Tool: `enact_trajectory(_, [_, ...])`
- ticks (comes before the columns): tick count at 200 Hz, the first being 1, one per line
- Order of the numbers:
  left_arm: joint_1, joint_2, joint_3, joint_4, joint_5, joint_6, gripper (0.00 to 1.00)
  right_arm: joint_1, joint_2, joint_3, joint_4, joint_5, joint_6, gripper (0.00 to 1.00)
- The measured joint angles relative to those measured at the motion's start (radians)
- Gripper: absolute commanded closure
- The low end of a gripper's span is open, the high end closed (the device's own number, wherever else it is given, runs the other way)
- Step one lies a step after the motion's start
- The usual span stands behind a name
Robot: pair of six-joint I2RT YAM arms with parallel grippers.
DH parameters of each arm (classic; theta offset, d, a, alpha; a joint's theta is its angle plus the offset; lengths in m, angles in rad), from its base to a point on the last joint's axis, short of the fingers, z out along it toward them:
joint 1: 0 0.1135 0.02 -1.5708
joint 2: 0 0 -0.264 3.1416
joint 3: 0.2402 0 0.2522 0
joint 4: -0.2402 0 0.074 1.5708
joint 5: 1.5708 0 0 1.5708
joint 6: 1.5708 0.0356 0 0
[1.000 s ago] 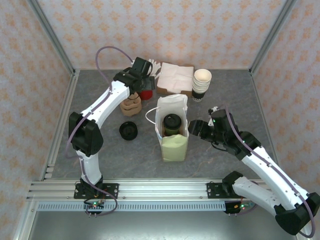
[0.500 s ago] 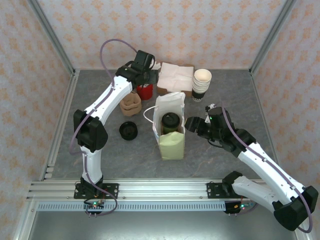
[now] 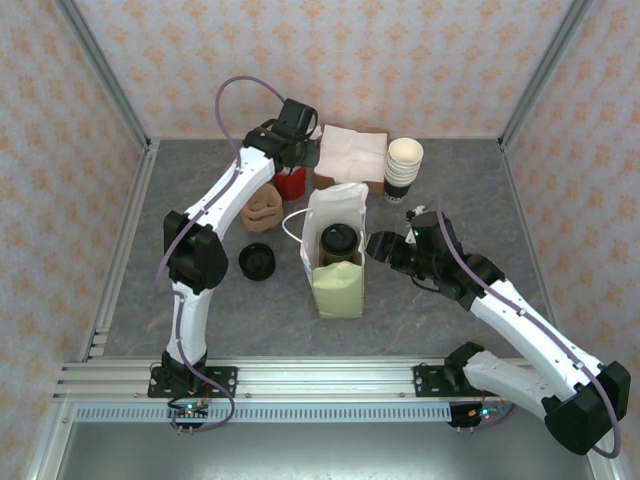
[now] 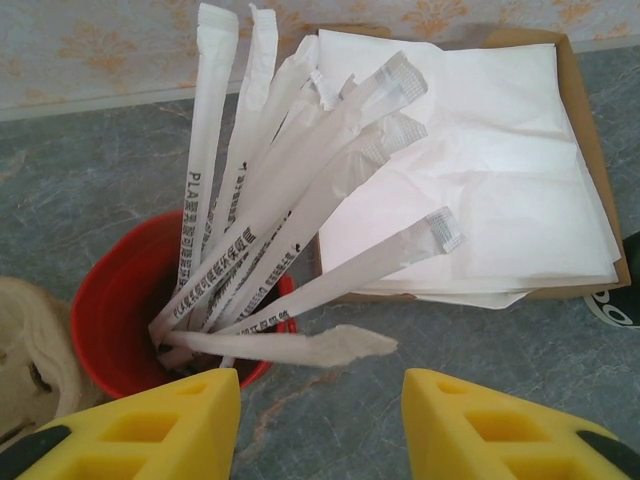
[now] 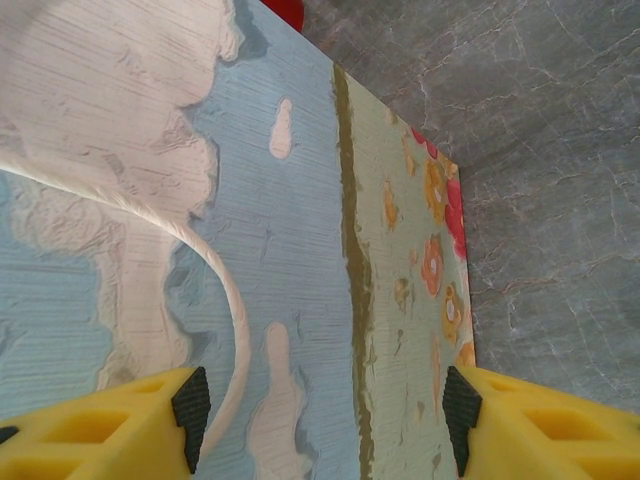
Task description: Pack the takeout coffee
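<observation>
Right hand (image 3: 373, 246) beside coffee (image 3: 339, 241) in bag (image 3: 340, 292)

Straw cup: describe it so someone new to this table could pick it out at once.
On the gray table, find the paper bag standing in the middle. Behind it and to the left, next to the tray of white napkins, stands a red cup. It is the only red cup, stuffed with white paper-wrapped straws, unlike the tan stack beside it.
</observation>
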Motion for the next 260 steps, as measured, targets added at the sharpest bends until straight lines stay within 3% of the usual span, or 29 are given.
enact_trajectory(57, [0.0, 0.067, 0.072, -0.034, -0.008, 0.011, 0.57, 0.0, 0.002, 0.0, 0.001, 0.0, -0.016, 0.36])
enact_trajectory(165, [0.0, 0.084, 0.108, -0.071, -0.061, 0.046, 0.8, 0.0, 0.002, 0.001, -0.026, 0.011, -0.038, 0.36])
enact_trajectory(260, [0.0, 0.071, 0.129, -0.1, -0.144, 0.102, 0.88, 0.0, -0.017, 0.024, -0.053, 0.016, -0.046, 0.35])
